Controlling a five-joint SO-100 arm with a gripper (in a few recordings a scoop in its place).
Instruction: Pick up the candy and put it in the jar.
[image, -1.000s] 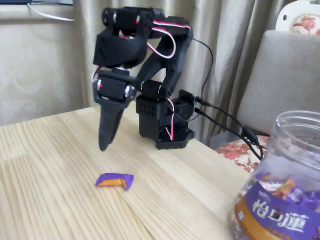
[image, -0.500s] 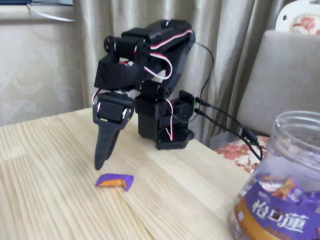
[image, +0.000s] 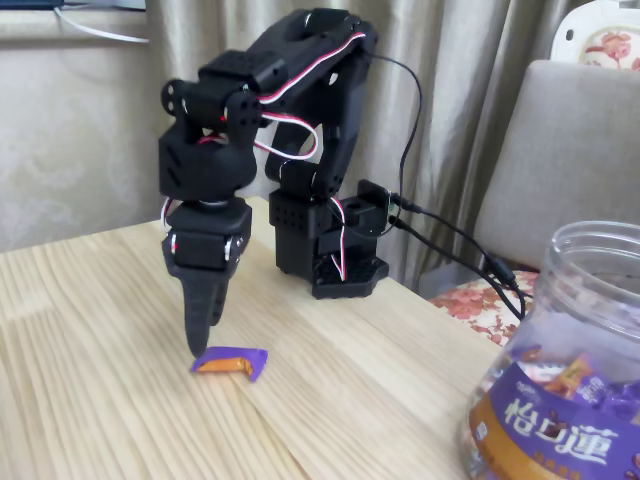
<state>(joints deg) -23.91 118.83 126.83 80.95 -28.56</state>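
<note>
Where the pale wooden table (image: 380, 350) runs toward the curtain, the black two-finger gripper (image: 197, 345) points almost straight down, its tip just above the left end of the small flat purple-wrapped candy with an orange patch (image: 230, 361). From where I stand the fingers read as one dark tapering wedge with no gap visible between them, so they look pressed together, and nothing is pinched in them. The candy lies flat on the wood, its length running left to right in the fixed view, with the orange patch along its near edge. Most of the wrapper sits to the right of the tip rather than under it; the tip seems to hang at the wrapper's left corner, and I cannot tell whether it touches.

Behind, the black arm (image: 300, 110) with red and white wires arches up from its base near the table's far edge and folds forward over the candy. At the lower right, well apart from the candy, stands the large clear plastic jar with a purple and brown-orange label bearing white characters (image: 565, 400), wrapped sweets showing through its wall. A grey upholstered chair back (image: 570, 150) rises behind it.
</note>
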